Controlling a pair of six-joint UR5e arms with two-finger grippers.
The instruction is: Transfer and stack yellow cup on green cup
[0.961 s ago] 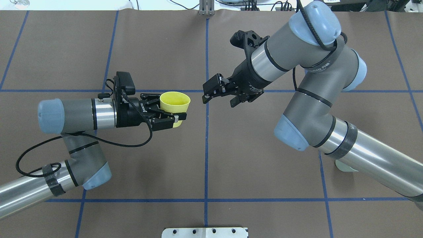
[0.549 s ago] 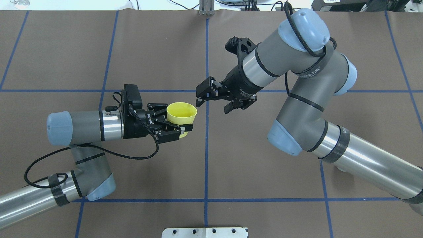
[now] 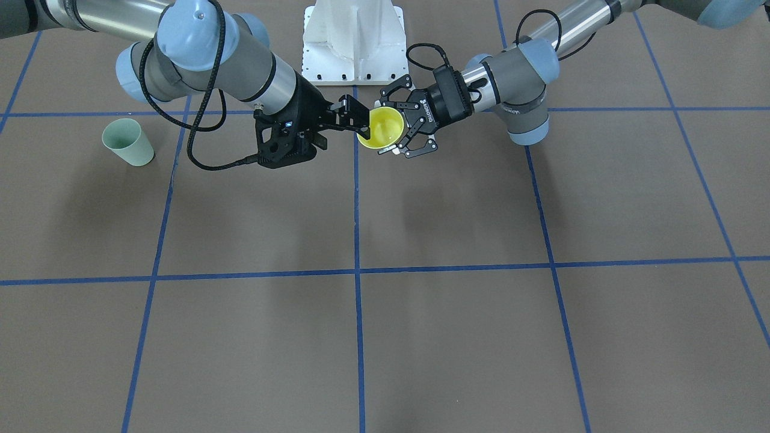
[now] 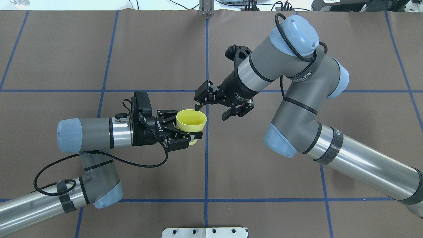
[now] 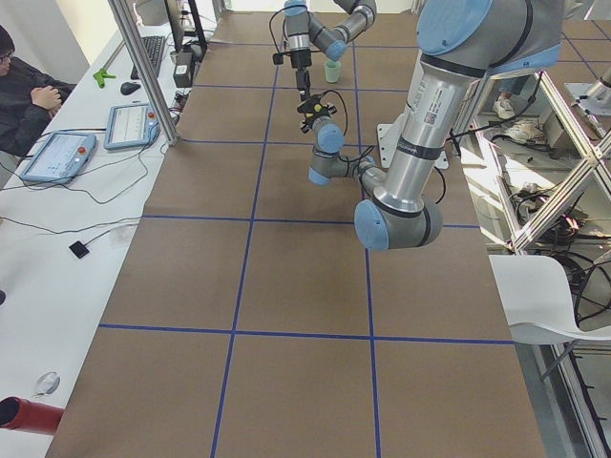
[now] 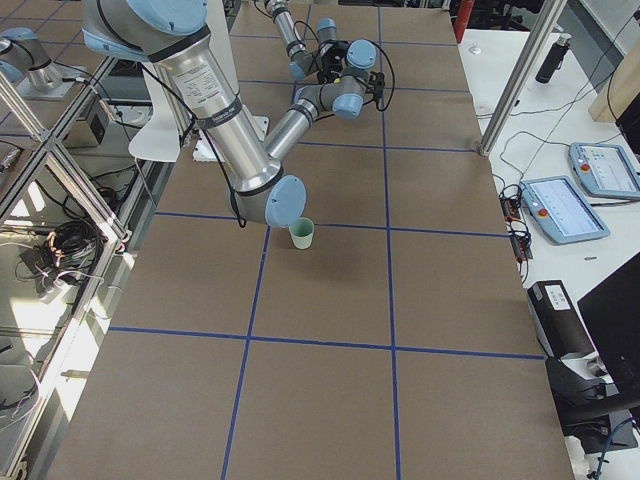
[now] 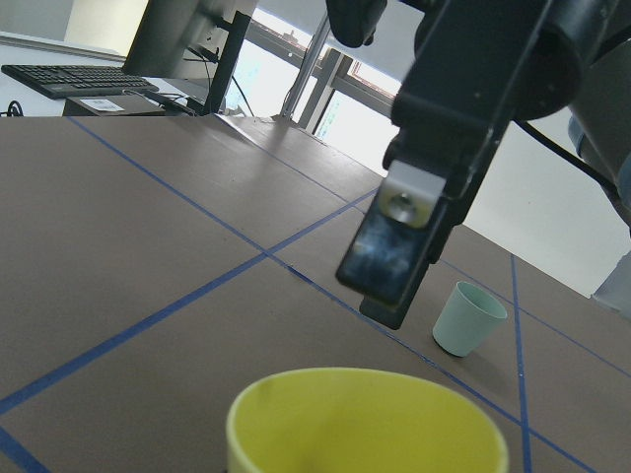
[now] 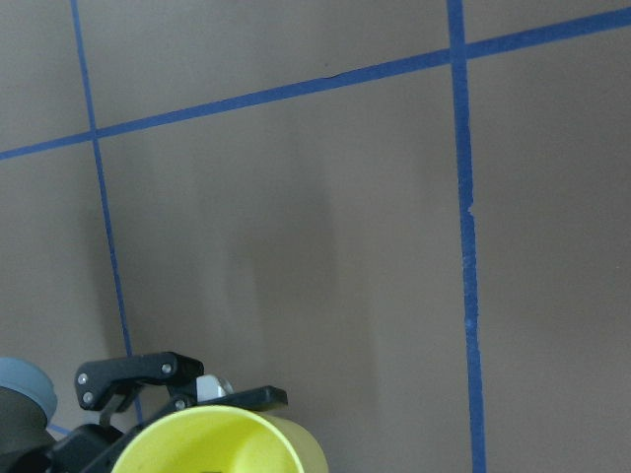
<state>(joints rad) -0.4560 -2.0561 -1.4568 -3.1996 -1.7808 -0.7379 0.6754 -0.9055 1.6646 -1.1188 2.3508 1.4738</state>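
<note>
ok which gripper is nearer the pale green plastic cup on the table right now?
Right. The right gripper hangs open at mid-table, on the pale green plastic cup's side of the bright yellow plastic cup; the left gripper, shut on that yellow cup, sits just beyond.

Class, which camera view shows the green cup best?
Exterior front-facing: the green cup stands unobstructed, opening visible. Exterior right and left wrist also show it whole, exterior left tiny; overhead and right wrist miss it.
</note>
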